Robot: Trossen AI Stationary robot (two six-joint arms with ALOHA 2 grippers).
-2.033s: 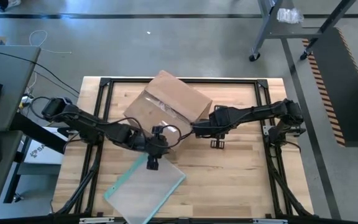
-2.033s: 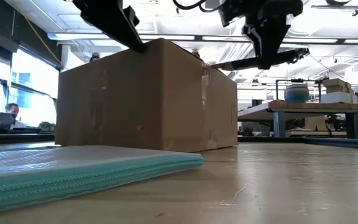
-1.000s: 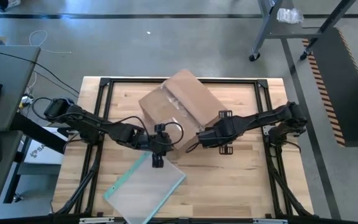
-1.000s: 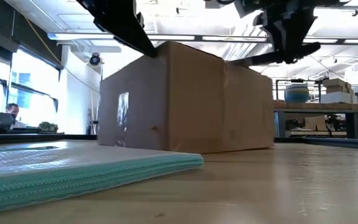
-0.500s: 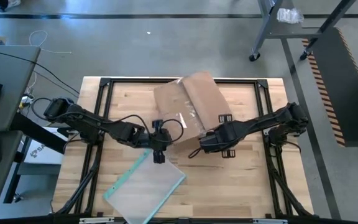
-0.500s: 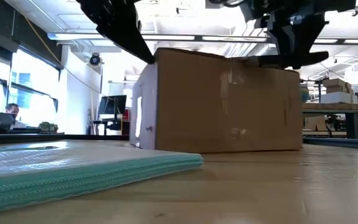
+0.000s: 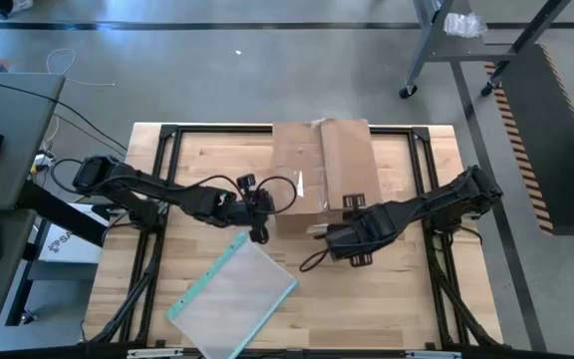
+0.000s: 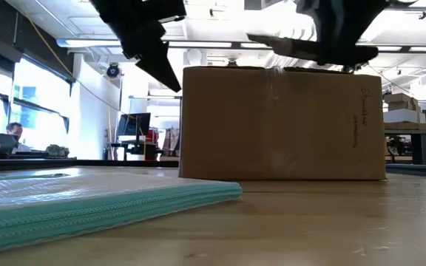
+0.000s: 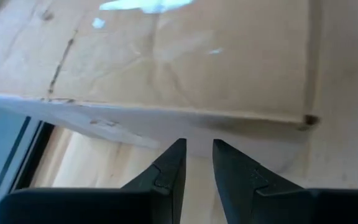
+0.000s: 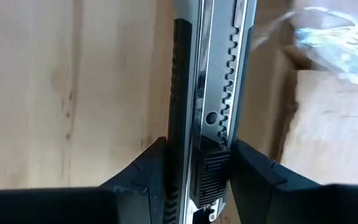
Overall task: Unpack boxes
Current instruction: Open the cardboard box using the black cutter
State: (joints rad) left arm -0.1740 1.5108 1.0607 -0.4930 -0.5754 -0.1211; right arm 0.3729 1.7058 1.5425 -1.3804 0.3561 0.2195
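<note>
**Inspector:** Count of items on the table [image 7: 387, 289]?

**Assistant:** One cardboard box [image 7: 322, 165], plain brown, clear tape along its top seam, flaps down. It stands at the far middle of the table, its long sides running near to far. One flat clear pouch [image 7: 235, 297] with a teal edge lies at the near left, apart from the box. One utility knife [image 10: 207, 93]. Two arms.

**Inspector:** Left gripper?

**Assistant:** The left gripper [image 7: 258, 211] sits at the box's near left corner. In the left wrist view its two fingers [image 9: 166, 174] stand close together with a narrow gap between them and nothing in it, pointing at the box's edge. In the low view it hangs just above and beside the box's upper left corner [image 8: 148, 44]. Whether it touches the cardboard I cannot tell.

**Inspector:** Right gripper?

**Assistant:** The right gripper [image 7: 339, 235] is at the near side of the box, toward its right. Its fingers are clenched on the utility knife, one on each flank of the grey and black handle, as the right wrist view shows. In the low view the knife [image 8: 294, 46] lies level just over the box's top edge. Whether the blade touches the cardboard cannot be made out.

**Inspector:** Anything beyond the table?

**Assistant:** One person [image 8: 6, 137] sits at the far left of the room in the low view
</note>
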